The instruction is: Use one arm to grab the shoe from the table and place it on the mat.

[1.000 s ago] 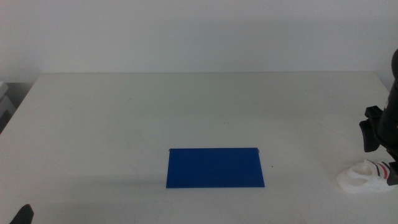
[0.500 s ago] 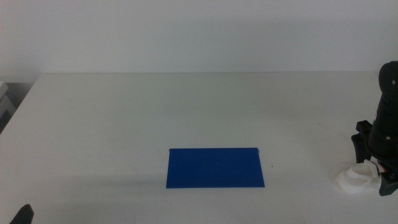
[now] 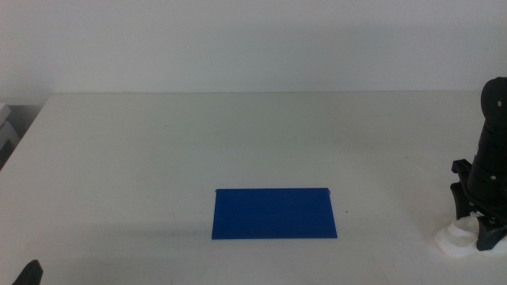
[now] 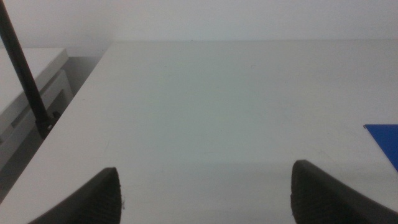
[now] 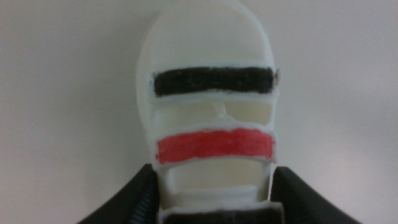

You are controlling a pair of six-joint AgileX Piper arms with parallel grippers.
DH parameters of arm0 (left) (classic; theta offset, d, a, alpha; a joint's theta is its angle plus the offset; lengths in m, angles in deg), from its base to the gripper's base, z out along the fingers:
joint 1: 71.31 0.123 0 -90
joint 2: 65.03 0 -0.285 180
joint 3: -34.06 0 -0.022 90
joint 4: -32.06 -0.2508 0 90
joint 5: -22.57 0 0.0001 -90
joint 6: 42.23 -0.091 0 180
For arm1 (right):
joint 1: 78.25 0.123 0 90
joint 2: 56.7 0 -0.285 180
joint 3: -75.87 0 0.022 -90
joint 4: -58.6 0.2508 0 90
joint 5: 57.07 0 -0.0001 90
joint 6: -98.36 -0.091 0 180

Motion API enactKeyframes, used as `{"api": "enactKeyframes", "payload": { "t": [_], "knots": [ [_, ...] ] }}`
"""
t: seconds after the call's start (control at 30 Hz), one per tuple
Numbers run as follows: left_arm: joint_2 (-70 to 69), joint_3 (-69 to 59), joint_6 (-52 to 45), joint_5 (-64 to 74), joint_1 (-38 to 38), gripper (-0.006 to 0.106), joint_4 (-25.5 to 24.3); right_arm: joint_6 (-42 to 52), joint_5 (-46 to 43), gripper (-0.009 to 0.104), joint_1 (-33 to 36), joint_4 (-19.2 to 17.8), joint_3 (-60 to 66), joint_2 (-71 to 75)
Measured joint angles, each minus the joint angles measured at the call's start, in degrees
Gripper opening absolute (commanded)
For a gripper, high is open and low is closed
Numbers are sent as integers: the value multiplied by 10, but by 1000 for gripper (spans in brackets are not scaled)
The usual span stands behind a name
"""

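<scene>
The right gripper (image 3: 481, 234) is standing low over the shoe (image 5: 208, 106) at the right edge of the counter (image 3: 238, 150). Its jaws are lying along both sides of the shoe, at the middle, touching or almost touching it; I cannot tell if they are pressing. The toe with the black and red straps is pointing away from the gripper. The shoe is resting on the counter. The mat (image 3: 274, 213) is lying well apart from this gripper, toward the left arm's side. The left gripper (image 4: 205, 196) is waiting with jaws spread at the near left corner
</scene>
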Motion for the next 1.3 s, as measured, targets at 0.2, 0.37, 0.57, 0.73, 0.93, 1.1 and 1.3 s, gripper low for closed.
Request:
{"api": "enactKeyframes", "payload": {
  "t": [0.2, 0.37, 0.57, 0.73, 0.93, 1.1, 1.3],
  "knots": [
    [0, 0, 0, 0, 0, 94, 0, -3, 21, -4, 2, 8, -2, 21],
    [0, 0, 0, 0, 0, 94, 0, -59, 46, -4, 35, 0, -36, 43],
    [0, 0, 0, 0, 0, 94, 0, -164, 51, -4, 136, -10, -107, 44],
    [0, 0, 0, 0, 0, 94, 0, -251, 57, -4, 227, -11, -171, 21],
    [0, 0, 0, 0, 0, 94, 0, -332, 58, -4, 310, 30, -275, -55],
    [0, 0, 0, 0, 0, 94, 0, -347, 58, -4, 348, 67, -350, -125],
    [0, 0, 0, 0, 0, 94, 0, -348, 58, -4, 363, 90, -378, -172]
  ]
}}
